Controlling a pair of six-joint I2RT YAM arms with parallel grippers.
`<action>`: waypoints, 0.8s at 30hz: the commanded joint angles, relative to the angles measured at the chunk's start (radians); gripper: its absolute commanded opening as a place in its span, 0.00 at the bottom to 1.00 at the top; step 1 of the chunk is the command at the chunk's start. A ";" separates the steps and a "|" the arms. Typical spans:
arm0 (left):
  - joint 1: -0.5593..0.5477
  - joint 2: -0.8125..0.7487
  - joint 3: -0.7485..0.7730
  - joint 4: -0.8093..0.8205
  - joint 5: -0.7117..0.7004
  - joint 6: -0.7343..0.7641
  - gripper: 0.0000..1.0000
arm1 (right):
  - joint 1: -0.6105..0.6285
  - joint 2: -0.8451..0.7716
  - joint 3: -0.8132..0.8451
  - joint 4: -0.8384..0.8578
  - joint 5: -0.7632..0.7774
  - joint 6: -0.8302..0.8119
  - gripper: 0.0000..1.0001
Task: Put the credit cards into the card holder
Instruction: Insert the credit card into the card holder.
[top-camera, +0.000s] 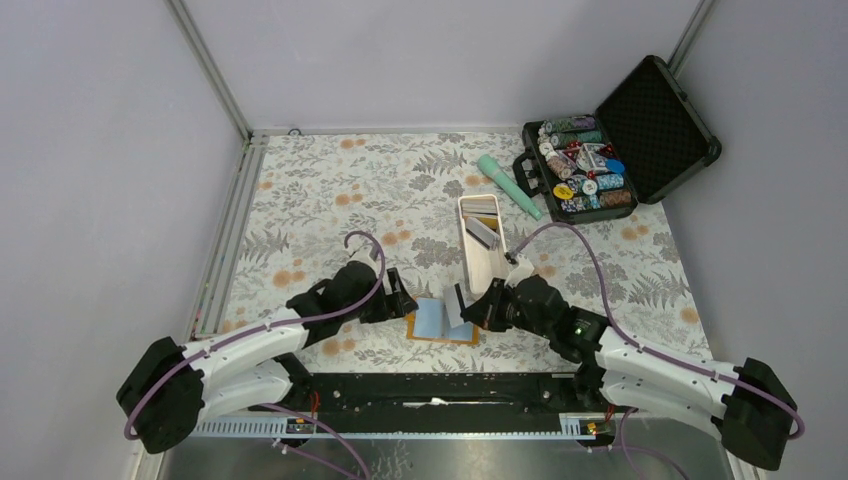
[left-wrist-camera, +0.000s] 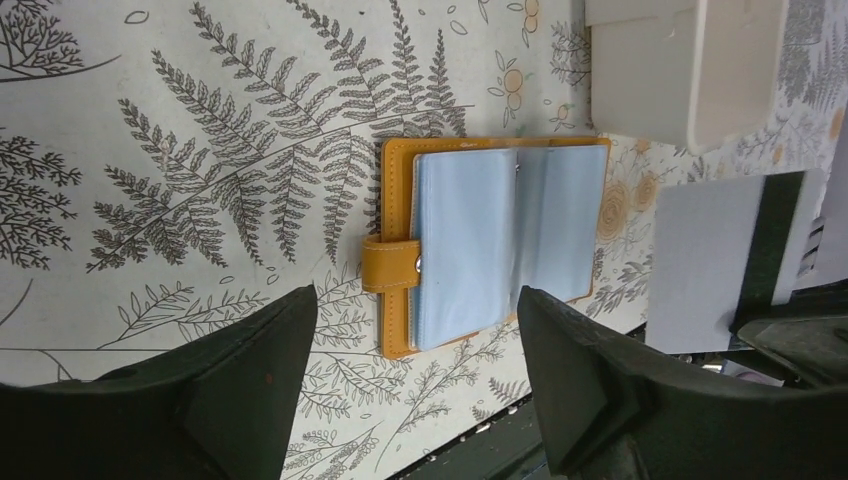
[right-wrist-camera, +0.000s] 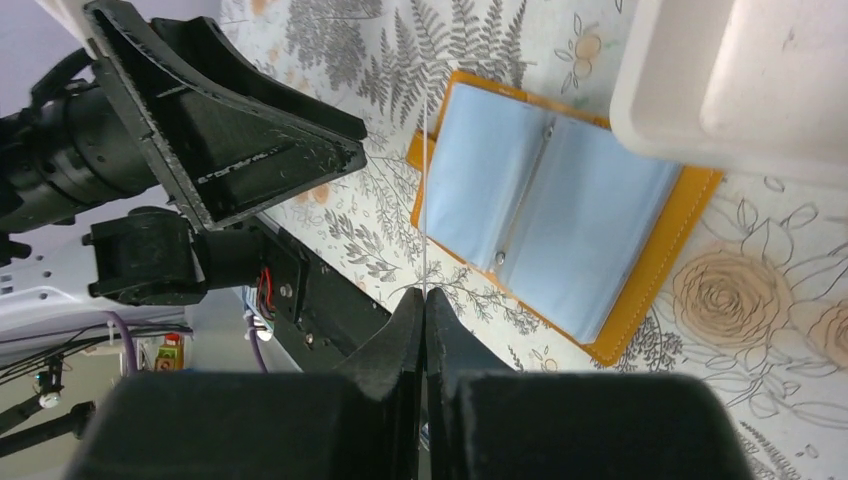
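Note:
The orange card holder (left-wrist-camera: 500, 245) lies open on the floral cloth, light blue pockets up, snap tab (left-wrist-camera: 390, 265) at its left. It also shows in the top view (top-camera: 440, 322) and the right wrist view (right-wrist-camera: 555, 220). My left gripper (left-wrist-camera: 415, 300) is open and empty, hovering over the holder's tab side (top-camera: 402, 298). My right gripper (right-wrist-camera: 424, 295) is shut on a grey credit card with a dark stripe (left-wrist-camera: 715, 260), held up over the holder's middle and right pocket. The card is edge-on in the right wrist view (right-wrist-camera: 425, 200). More cards (top-camera: 483, 230) stand in the white tray.
The long white tray (top-camera: 478, 262) stands just behind the holder, close to both grippers (left-wrist-camera: 690, 70). A teal tube (top-camera: 508, 185) and an open black case of poker chips (top-camera: 600, 160) are at the back right. The table's front edge and black rail (top-camera: 440, 385) are close.

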 joint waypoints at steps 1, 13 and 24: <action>-0.023 0.013 -0.008 0.042 -0.046 -0.033 0.75 | 0.068 0.027 -0.014 0.049 0.143 0.128 0.00; -0.064 0.073 -0.028 0.067 -0.084 -0.067 0.69 | 0.148 0.085 -0.090 0.124 0.222 0.254 0.00; -0.079 0.130 -0.016 0.099 -0.082 -0.071 0.62 | 0.153 0.168 -0.107 0.212 0.213 0.265 0.00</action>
